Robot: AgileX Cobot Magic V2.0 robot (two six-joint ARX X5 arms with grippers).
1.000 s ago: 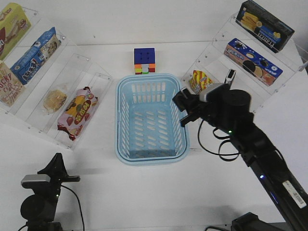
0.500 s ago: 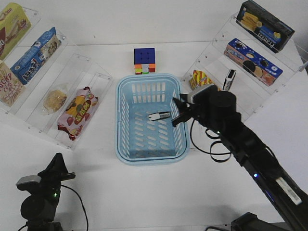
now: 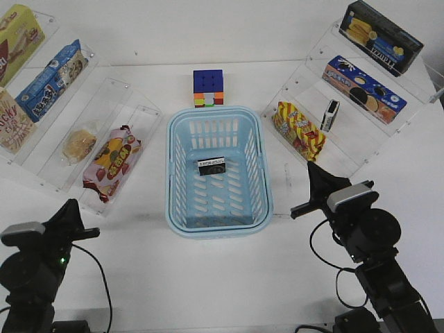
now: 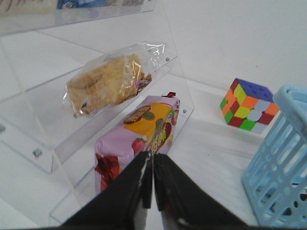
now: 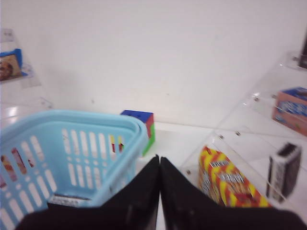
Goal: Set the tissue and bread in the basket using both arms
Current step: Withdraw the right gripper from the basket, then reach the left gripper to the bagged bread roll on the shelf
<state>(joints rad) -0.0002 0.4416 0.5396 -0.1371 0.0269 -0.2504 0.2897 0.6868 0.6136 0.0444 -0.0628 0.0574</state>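
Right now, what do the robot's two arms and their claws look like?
Both arms are black with round joint housings and loose black cables. Each wrist carries a grey-topped camera block. The left claw and right claw have smooth, tapered black fingers. A small green light shows on the left arm.

From the front, the yellow box [image 3: 16, 32] on the left shelves runs off the frame's edge, and so does the pale snack pack [image 3: 12, 126] below it. The print on the small pack [image 3: 211, 166] lying in the basket [image 3: 175, 208] is too small to read. In the right wrist view the whole scene is soft, the basket is cut by the frame edge, and the gripper [image 5: 159, 165] covers part of its wall. In the left wrist view the gripper [image 4: 152, 165] hides the near end of the pink packet [image 4: 139, 143].
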